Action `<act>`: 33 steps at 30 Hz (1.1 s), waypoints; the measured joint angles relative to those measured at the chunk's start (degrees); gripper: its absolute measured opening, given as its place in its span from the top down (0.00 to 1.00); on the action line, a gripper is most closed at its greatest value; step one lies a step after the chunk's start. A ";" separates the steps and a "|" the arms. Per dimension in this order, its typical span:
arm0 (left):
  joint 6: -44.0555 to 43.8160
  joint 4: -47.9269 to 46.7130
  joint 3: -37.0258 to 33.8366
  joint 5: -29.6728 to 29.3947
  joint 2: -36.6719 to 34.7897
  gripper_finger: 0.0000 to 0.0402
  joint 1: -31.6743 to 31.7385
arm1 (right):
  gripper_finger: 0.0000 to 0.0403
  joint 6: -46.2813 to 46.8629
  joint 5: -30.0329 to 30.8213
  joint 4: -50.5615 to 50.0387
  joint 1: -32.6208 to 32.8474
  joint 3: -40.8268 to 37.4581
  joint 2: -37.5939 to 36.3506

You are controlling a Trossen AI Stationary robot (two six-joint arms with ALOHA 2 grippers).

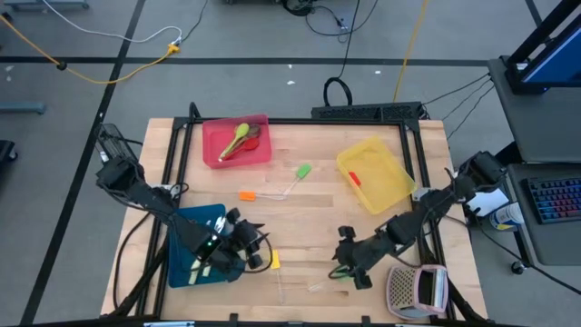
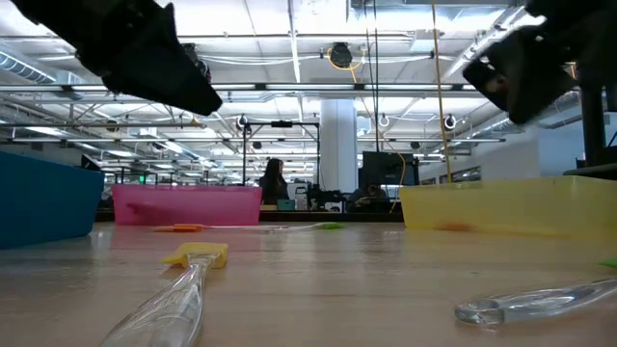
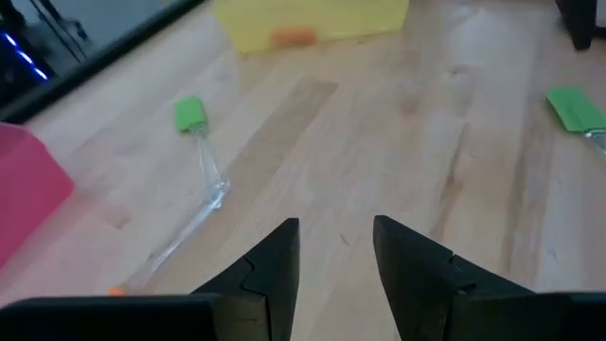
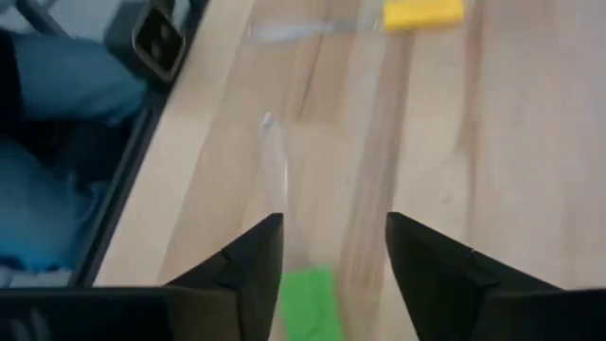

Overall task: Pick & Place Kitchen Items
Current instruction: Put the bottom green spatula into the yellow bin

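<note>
So the utensils are scattered all over the wooden table (image 1: 309, 227). Closest to the action is a clear-handled spatula with a green head (image 4: 308, 301) lying flat on the wood near the front edge, right under the right gripper (image 4: 327, 260). The fingers stand apart with a clear gap, still well above that spatula, and they aren't pinching anything. A second clear spatula with a yellow head (image 1: 274, 262) lies just right of the blue tray (image 1: 186, 259), handle pointing toward the front edge. In the middle of the table there's an orange-headed spatula (image 1: 246, 194) and another green-headed one (image 1: 302, 171), their clear handles running toward each other. The red tray (image 1: 211, 150) at the back left has a green spoon (image 1: 238, 139) and something darker in it, and the yellow tray (image 1: 386, 186) at the back right holds one small red-orange piece (image 1: 354, 178)

The left gripper (image 3: 336, 251) hangs over the right edge of the blue tray, fingers partly apart with nothing between them, just bare wood showing through the gap

Front right corner has the pinkish perforated box (image 1: 416, 289). No labels or writing that I can read anywhere. In the low view a person (image 2: 274, 181) shows way off in the room behind the table
</note>
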 joint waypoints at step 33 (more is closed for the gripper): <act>-1.26 2.83 -0.02 8.49 0.00 0.64 3.38 | 0.56 5.41 -0.27 5.20 5.07 -6.60 6.73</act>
